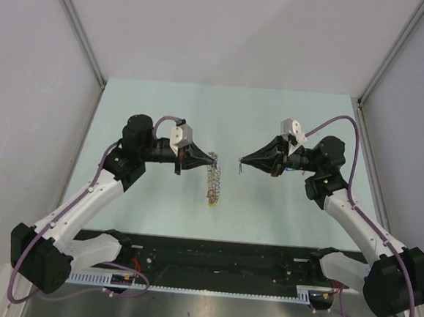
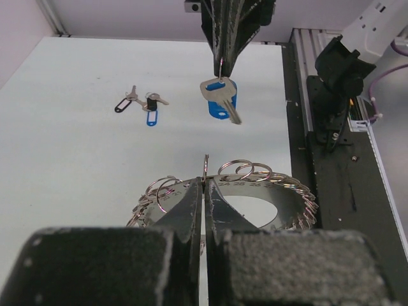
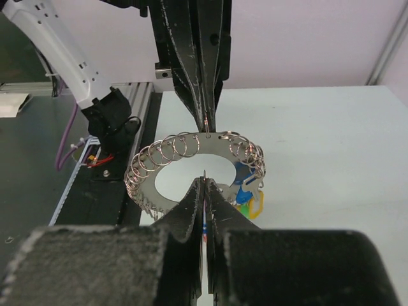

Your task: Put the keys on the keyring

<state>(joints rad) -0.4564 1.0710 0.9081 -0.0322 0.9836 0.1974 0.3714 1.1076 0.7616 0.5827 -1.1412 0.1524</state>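
Holding the keyring (image 1: 214, 175) up by its top edge in the left pincer (image 1: 210, 158), pressed tight on the metal, over the middle of the pale table (image 1: 150, 109); showing it already crowded with small split rings (image 3: 172, 150) and, low on one side, blue, yellow and green tags (image 3: 250, 199). Facing it from just to the right, tip to tip yet apart, with the right pincer (image 1: 242, 162) clamped on the little loop of a silver key (image 2: 217, 91), blue tag (image 2: 218, 113) and all dangling free. Putting the job partway along on this evidence, with one key lifted and lined up with the ring, not yet threaded on. Leaving two or three more loose keys (image 2: 141, 103), on black and blue tags and too small to count surely, lying on the table well apart from both pincers. Leaving, then, the threading of the held key and the fetching of the rest. Offering plenty of bare table around the ring and toward the far end; hemmed by grey walls (image 1: 24, 114) on either side and by the black rail (image 1: 219, 258) along the near edge, under both arms. Calling for most care, probably, at the narrow gap between the two tips, with scant room for a sideways slip.
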